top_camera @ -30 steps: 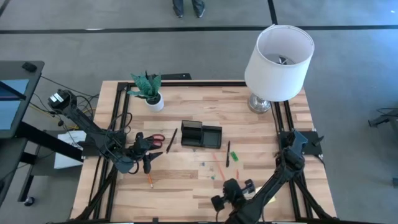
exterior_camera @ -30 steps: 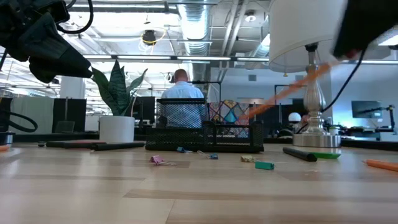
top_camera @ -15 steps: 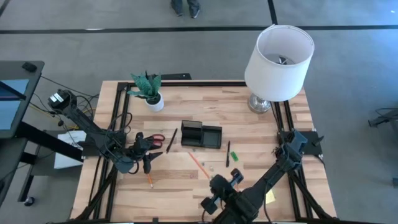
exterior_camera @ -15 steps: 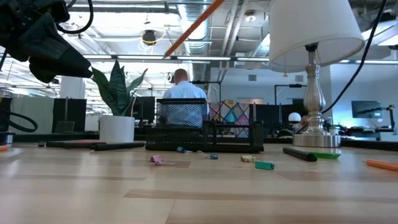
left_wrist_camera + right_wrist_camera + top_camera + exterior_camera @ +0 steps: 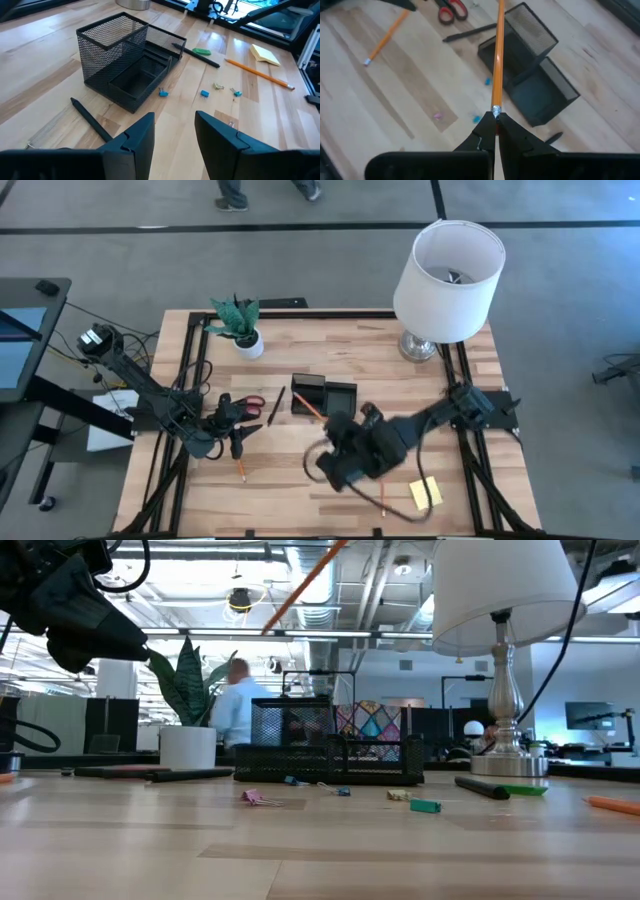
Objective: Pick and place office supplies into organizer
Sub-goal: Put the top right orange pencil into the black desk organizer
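I see my right gripper pinched shut on a thin orange pencil, silver ferrule at the fingertips, raised over the black mesh organizer mid-table. My left gripper waits half-open near the red-handled scissors

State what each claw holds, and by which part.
Right claw: an orange pencil, pinched at its metal-banded eraser end. Left claw: open, holding nothing.
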Tool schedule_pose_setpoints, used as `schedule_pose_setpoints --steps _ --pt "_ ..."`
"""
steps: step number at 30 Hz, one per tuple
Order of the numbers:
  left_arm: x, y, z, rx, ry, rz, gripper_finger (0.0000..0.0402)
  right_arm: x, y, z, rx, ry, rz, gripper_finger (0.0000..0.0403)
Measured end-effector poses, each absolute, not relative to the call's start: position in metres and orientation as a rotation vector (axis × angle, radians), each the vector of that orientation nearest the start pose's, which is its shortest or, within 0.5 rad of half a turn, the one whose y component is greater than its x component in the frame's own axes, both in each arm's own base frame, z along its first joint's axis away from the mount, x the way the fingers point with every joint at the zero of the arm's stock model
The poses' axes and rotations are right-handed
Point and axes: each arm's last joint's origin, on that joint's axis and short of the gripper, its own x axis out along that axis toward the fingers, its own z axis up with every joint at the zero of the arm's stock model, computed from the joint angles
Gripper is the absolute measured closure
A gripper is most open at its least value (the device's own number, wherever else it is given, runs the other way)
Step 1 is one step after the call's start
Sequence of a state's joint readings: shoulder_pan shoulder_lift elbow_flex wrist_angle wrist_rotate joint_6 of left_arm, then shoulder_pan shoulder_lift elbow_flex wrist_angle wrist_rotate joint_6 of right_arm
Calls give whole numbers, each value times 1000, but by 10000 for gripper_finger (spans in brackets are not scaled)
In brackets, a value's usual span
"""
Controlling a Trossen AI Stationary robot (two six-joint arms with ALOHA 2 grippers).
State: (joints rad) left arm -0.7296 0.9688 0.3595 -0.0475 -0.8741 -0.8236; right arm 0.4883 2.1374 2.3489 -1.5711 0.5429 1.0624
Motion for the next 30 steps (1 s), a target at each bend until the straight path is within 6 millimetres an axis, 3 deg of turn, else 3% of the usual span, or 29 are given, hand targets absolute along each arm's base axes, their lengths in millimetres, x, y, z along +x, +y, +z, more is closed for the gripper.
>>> schedule_pose_setpoints --steps 11,30 --pt "144 -100 177 -333 376 295 265 391 120 344 263 1084 -631 402" --pt "144 -100 176 -329 391 287 265 403 74 320 368 1299 -573 402"
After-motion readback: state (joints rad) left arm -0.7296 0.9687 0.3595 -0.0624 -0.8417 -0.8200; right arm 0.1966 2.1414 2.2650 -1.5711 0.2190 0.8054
